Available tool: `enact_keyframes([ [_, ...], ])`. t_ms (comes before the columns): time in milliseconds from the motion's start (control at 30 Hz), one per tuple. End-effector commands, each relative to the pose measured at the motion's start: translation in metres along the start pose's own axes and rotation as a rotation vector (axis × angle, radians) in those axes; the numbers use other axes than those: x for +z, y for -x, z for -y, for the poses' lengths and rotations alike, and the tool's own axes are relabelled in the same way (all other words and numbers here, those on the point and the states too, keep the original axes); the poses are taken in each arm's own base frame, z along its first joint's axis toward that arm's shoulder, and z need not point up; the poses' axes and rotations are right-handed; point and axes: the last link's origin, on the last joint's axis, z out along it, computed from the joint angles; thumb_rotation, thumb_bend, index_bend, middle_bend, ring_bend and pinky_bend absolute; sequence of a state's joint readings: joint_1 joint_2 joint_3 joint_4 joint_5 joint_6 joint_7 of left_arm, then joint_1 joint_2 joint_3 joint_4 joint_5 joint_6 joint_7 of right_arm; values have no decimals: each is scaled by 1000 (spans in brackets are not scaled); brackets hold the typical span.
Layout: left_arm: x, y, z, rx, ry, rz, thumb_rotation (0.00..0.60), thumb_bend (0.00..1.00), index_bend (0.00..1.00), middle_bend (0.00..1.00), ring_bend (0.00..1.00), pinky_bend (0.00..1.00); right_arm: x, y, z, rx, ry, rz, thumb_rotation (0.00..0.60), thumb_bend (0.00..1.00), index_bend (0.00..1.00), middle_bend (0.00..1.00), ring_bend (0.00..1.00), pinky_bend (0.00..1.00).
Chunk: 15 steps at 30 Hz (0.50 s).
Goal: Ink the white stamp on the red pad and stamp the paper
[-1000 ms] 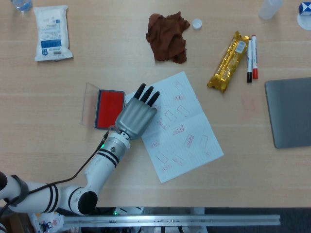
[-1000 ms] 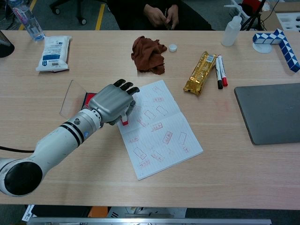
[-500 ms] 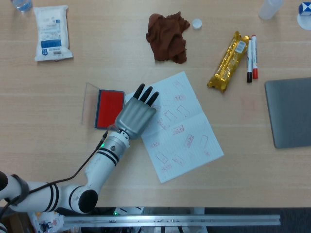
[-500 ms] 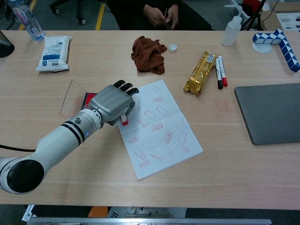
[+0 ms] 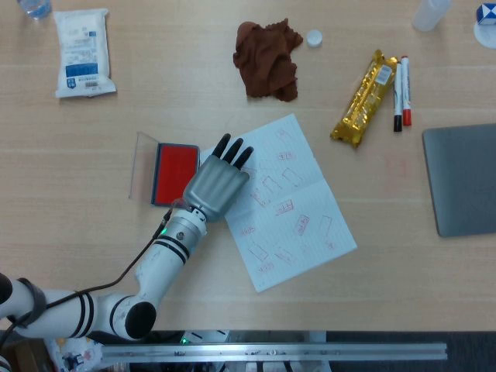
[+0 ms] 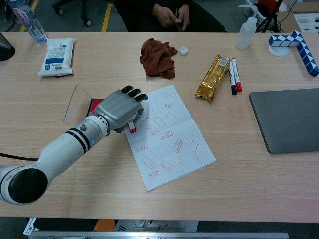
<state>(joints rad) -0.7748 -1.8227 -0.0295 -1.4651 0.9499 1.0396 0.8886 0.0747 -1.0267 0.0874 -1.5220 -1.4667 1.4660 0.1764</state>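
The white stamp (image 6: pixel 132 126) sits in the left hand (image 6: pixel 118 110), whose fingers are curled around it, at the left edge of the paper (image 6: pixel 169 134), beside the red pad (image 5: pixel 175 172).

The robot hand (image 5: pixel 217 184) is grey with black fingertips (image 5: pixel 234 150) (white arm, black-banded wrist, black cable).

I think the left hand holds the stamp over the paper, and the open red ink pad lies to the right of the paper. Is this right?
Not quite. The open red ink pad lies to the left of the white lined paper, not the right; the head view shows it. The left hand does hold the white stamp with a red base at the paper's left edge.
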Motion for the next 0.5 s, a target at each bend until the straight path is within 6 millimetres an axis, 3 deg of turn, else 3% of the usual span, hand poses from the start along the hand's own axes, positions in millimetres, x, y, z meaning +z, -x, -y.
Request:
enact_keyframes([
  [33,-4,-6,2,-18,3,-13,600,354,632,104,0,6,0,0,0,2,-1,-2,600,215,411,468,330,352],
  [333,-39,-32,19,-36,28,-80,600,353,625,104,0,6,5,4,4,11,-17,6,600,216,411,468,330,352],
  [500,-61,-36,29,-21,41,-93,600,353,624,103,0,6,9,7,9,17,-38,13,600,215,410,468,330,352],
])
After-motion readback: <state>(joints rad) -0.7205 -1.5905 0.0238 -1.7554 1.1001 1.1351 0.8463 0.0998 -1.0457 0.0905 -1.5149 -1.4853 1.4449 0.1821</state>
